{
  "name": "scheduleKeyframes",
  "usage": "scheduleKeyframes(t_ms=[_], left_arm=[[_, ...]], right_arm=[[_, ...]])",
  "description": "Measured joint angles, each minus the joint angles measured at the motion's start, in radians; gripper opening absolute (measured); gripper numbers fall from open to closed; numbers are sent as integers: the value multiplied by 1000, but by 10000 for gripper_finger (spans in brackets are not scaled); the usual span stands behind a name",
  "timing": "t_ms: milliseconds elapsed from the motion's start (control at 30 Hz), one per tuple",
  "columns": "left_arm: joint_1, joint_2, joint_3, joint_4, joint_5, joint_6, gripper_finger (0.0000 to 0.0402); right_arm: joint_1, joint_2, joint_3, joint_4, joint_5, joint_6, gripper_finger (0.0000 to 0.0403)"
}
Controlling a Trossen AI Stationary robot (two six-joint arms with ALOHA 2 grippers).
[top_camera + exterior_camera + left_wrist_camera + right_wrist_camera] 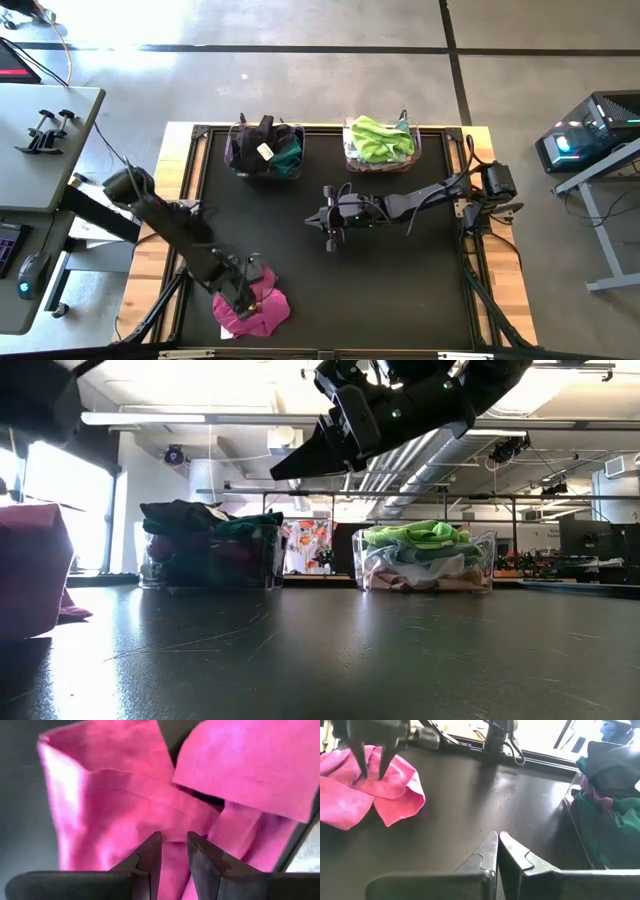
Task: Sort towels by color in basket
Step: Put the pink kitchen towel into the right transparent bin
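A magenta towel lies crumpled on the black mat near the table's near-left corner; it also shows in the right wrist view and at the low view's left edge. My left gripper stands over it, its fingers still parted. My right gripper hangs shut above the middle of the table, touching nothing. Dark towels in black, teal and purple fill the left basket. Lime green and pale towels fill the right basket. My left gripper holds its two fingers apart at the magenta towel, pinching nothing yet. The fingers come from above, pointing down. The towel's outer parts lie spread on the mat; how many layers it holds I cannot tell.
Both clear baskets stand side by side at the table's far edge. Bare black mat lies between the baskets and the towel. A wooden rim and a metal frame border the table. A desk with clamps stands to the left.
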Motion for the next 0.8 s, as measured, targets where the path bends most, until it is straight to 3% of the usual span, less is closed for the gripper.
scheduleKeyframes(t_ms=[233,300,400,500,567,700,800], left_arm=[[19,139,7,52,-21,123,78],[42,164,9,64,-113,192,78],[96,183,4,76,-376,330,78],[163,192,-6,122,-597,550,78],[220,191,-2,229,-675,746,78],[318,183,0,409,-697,1161,78],[353,144,7,389,-719,1309,78]], right_arm=[[2,0,0,0,-7,13,0],[11,-2,0,0,27,28,0],[31,-47,-1,-64,111,29,0],[53,-108,0,-179,198,41,0],[68,-147,0,-262,252,73,0],[81,-212,0,-360,273,139,0],[73,-211,0,-368,248,140,0]])
